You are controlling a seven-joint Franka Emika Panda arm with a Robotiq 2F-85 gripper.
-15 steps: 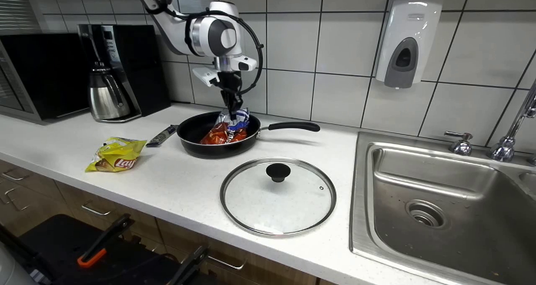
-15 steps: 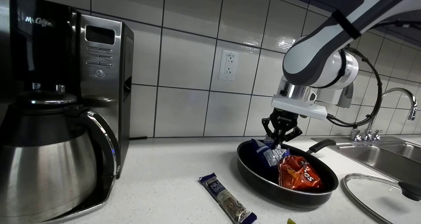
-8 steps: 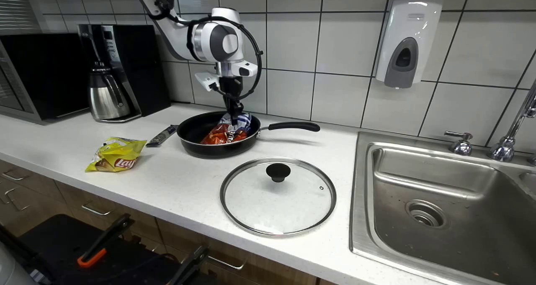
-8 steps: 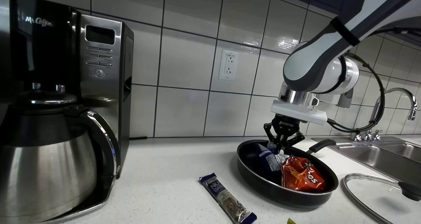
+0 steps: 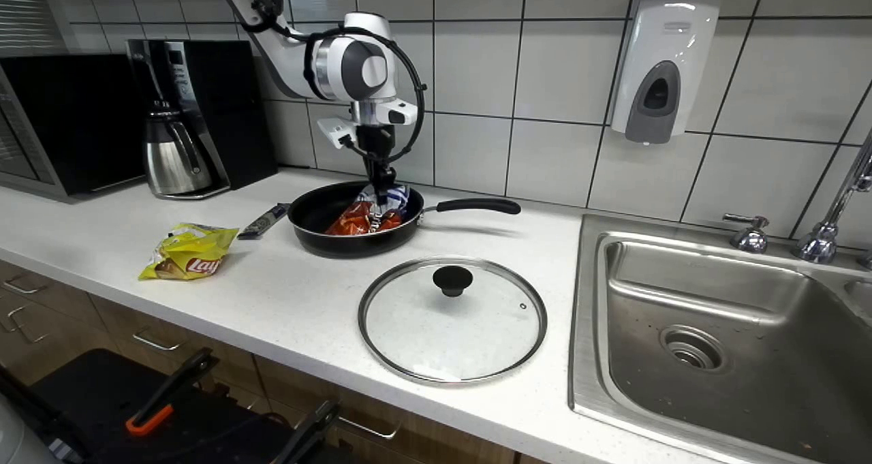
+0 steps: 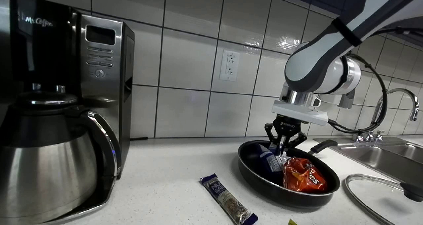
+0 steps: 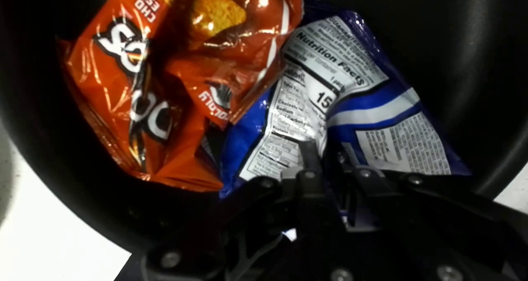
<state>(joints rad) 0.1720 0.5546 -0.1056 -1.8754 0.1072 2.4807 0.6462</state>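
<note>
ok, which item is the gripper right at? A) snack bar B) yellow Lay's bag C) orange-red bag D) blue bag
D: in the wrist view the gripper is down at the blue bag, while the orange-red bag lies to one side in the pan and the yellow Lay's bag is out on the counter.

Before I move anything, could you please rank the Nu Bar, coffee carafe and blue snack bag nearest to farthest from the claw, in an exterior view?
1. Blue snack bag: at the claw, in the frying pan.
2. Nu Bar: on the counter beside the pan.
3. Coffee carafe: at the picture's left.
</note>
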